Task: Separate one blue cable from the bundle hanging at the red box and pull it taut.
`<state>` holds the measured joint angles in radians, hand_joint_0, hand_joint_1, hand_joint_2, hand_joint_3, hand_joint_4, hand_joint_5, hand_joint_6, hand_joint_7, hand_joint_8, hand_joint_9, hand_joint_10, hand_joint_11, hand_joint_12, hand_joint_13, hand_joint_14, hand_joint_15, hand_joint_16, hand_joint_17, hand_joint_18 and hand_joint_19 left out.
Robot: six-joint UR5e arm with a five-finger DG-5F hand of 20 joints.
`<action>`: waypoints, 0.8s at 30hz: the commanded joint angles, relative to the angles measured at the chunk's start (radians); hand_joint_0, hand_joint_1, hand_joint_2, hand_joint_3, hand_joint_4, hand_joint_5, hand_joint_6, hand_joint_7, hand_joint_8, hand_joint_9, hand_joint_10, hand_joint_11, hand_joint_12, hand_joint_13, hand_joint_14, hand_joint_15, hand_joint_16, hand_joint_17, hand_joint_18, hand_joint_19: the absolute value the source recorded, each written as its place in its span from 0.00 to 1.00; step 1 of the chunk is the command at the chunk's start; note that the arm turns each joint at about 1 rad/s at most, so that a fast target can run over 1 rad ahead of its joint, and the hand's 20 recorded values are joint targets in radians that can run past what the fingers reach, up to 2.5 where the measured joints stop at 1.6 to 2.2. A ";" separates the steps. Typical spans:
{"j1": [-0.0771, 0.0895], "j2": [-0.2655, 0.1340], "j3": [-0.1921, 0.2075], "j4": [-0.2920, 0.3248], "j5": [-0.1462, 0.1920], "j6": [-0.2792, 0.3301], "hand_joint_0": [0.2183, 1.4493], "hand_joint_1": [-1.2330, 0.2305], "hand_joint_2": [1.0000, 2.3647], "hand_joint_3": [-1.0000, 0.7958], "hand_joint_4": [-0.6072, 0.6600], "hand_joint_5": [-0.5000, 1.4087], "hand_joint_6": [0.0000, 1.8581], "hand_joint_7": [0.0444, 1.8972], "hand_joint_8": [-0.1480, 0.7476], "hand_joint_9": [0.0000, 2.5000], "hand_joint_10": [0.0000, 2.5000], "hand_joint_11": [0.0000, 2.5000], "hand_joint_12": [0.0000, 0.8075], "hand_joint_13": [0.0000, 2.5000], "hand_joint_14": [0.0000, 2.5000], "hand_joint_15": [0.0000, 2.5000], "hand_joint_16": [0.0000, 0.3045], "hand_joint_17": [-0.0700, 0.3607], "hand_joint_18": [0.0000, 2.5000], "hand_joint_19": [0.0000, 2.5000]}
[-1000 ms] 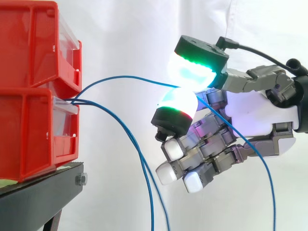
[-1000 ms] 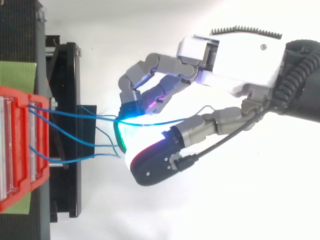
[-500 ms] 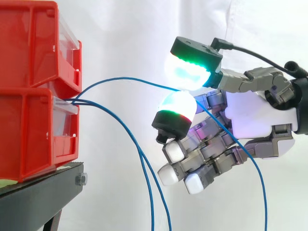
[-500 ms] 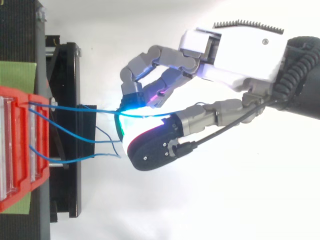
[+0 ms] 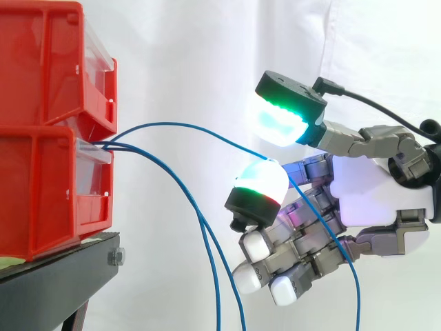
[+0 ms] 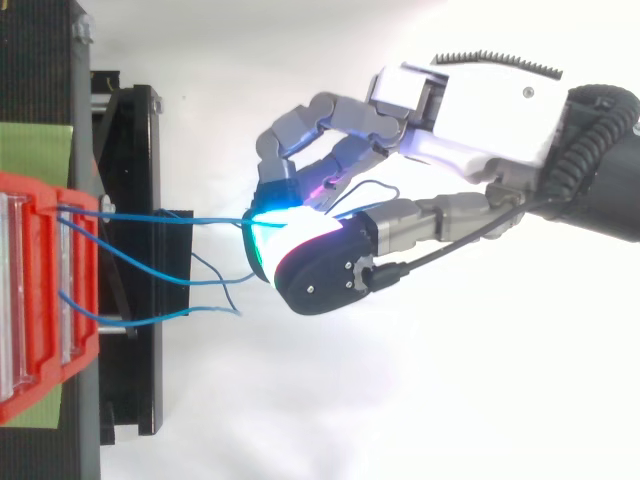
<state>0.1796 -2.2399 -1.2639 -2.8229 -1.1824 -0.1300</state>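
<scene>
Two red bins (image 5: 41, 186) sit stacked on a black stand (image 5: 55, 283) at the left. Blue cables come out of the lower bin's front. One blue cable (image 5: 179, 124) arcs out to my hand (image 5: 372, 193), lies over a glowing fingertip pad (image 5: 258, 181) and drops past the curled fingers. The thumb pad (image 5: 282, 121) hovers just above it with a narrow gap. From above, this cable (image 6: 170, 219) runs nearly straight from the bin (image 6: 40, 300) to the hand (image 6: 480, 110). The other blue cables (image 5: 207, 234) hang loose below.
The stand's black bracket (image 6: 130, 130) juts out toward the hand under the cables. A green sheet (image 6: 35, 150) lies under the bins. A white curtain backs the scene, with open room to the right of the stand.
The hand has shifted right and lower, away from the bins. Thumb and finger pads, touching a second ago, now show a gap. The separated cable looks straighter from above.
</scene>
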 commanded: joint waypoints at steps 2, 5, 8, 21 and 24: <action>0.003 0.000 -0.002 0.008 0.050 0.000 0.19 0.48 0.00 0.28 0.65 0.18 0.43 0.58 0.61 0.44 0.01 0.29 0.52 0.32 0.01 0.17 0.18 0.46 0.30 0.20; 0.004 0.000 -0.002 0.008 0.079 0.000 0.23 0.47 0.00 0.28 0.64 0.18 0.43 0.59 0.59 0.44 0.01 0.30 0.50 0.31 0.01 0.17 0.17 0.44 0.29 0.20; 0.006 0.000 -0.002 0.008 0.095 0.000 0.26 0.48 0.00 0.28 0.63 0.18 0.42 0.61 0.58 0.44 0.01 0.30 0.48 0.31 0.01 0.18 0.16 0.42 0.29 0.21; 0.009 0.000 -0.002 0.008 0.118 0.000 0.31 0.37 0.01 0.35 0.63 0.17 0.45 0.62 0.58 0.43 0.01 0.31 0.47 0.31 0.01 0.18 0.16 0.41 0.28 0.21; 0.009 0.000 -0.002 0.007 0.124 0.000 0.28 0.38 0.00 0.29 0.64 0.17 0.45 0.61 0.58 0.43 0.01 0.31 0.48 0.31 0.01 0.18 0.16 0.42 0.28 0.20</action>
<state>0.1879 -2.2403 -1.2656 -2.8151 -1.0650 -0.1304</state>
